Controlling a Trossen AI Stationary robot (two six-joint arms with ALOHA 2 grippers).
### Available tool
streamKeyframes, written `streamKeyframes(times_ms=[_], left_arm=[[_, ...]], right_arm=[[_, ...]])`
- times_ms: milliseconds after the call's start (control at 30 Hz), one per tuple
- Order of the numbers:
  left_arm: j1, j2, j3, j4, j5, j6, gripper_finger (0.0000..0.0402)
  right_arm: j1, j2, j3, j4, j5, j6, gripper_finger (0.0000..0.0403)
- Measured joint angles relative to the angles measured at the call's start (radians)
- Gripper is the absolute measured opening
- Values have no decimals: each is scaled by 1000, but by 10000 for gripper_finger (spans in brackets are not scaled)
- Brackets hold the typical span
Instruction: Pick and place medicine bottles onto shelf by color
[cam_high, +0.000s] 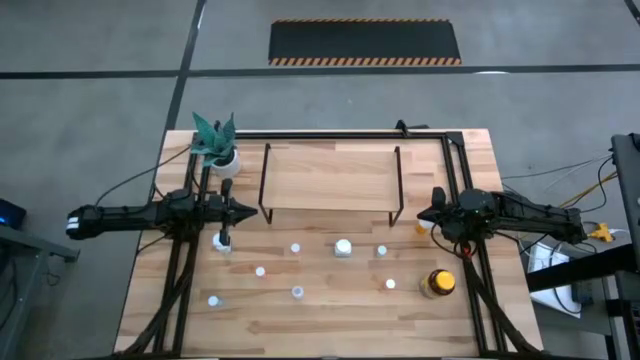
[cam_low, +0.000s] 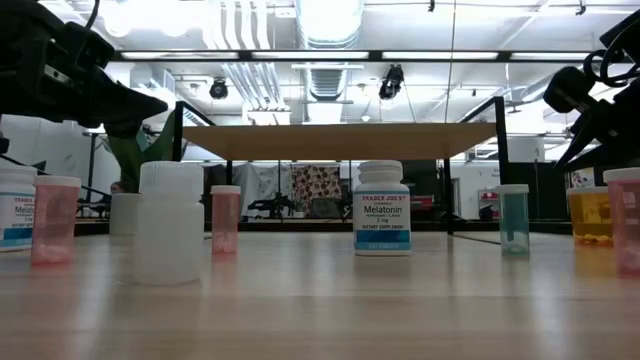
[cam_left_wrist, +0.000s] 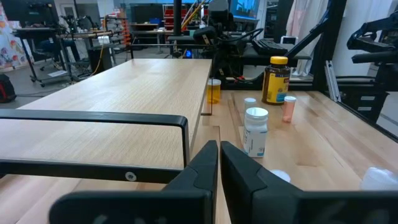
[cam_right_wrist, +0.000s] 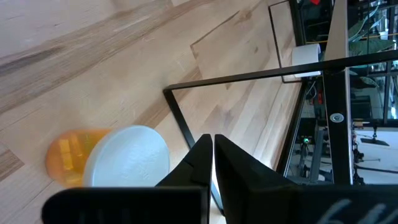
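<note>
White Melatonin label (cam_low: 381, 212) reads only from table height.

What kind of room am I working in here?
Probably a robotics lab or workshop: bare concrete floor with a hazard-striped mat, exposed ceiling ducts, and equipment carts beyond the table.

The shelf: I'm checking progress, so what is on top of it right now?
Nothing shows on the shelf: its board is bare in the high view and the left wrist view. The medicine bottles stand on the table in front.
</note>
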Motion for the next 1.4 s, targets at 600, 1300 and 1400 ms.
streamKeyframes(times_ms=[600, 1300, 1400], left_arm=[[0, 0, 0, 0, 0, 0, 1], [0, 0, 0, 0, 0, 0, 1], [0, 0, 0, 5, 0, 0, 1]], right_arm=[[0, 0, 0, 0, 0, 0, 9], [0, 0, 0, 18, 44, -27, 9], [0, 0, 0, 16, 78, -26, 9]])
